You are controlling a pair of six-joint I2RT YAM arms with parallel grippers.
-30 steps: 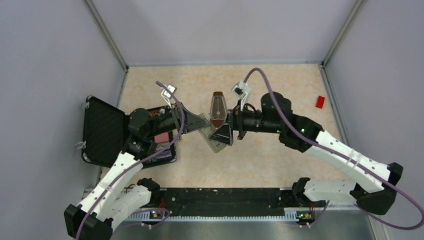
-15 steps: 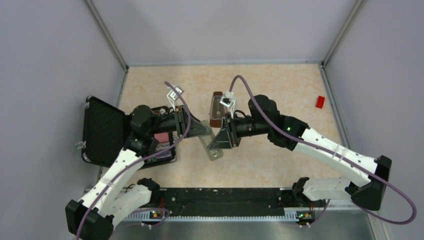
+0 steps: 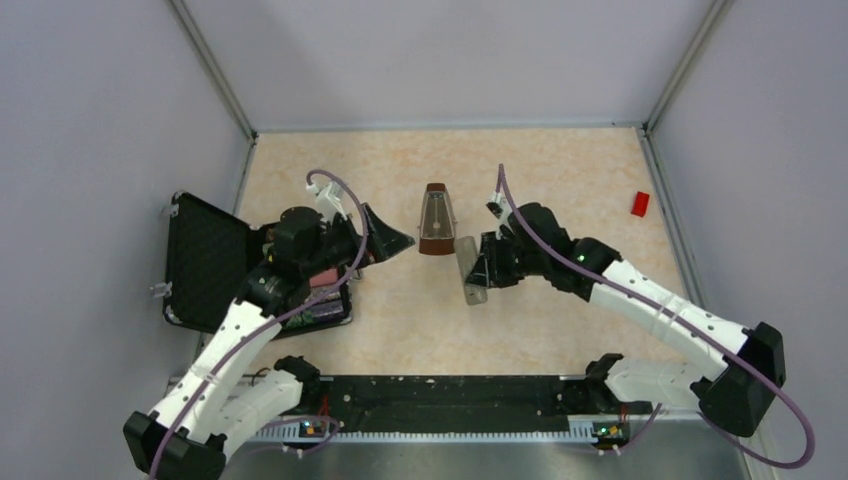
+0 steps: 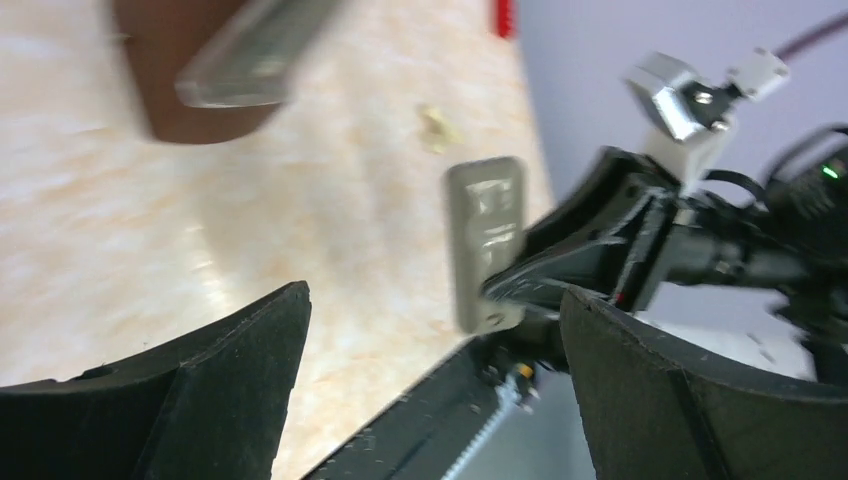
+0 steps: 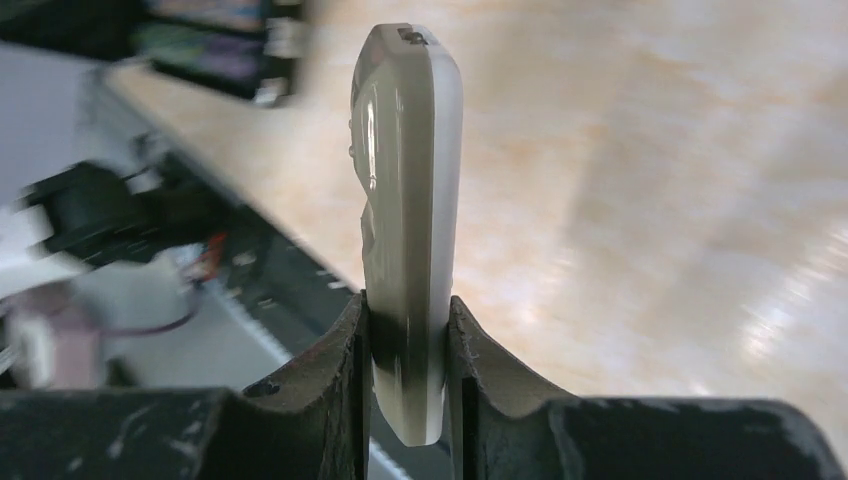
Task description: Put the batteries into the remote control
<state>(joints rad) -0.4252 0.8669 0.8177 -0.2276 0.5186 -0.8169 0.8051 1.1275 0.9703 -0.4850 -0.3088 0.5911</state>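
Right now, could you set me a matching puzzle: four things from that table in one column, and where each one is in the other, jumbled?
Things:
1. remote control
2. metronome
3. red block
4. black case

Places:
A. lying open at the left edge of the table
B. gripped in the right tool
C. alone at the far right side
D. in the middle of the table

Pairs: 1-B, 2-D, 3-C, 4-A
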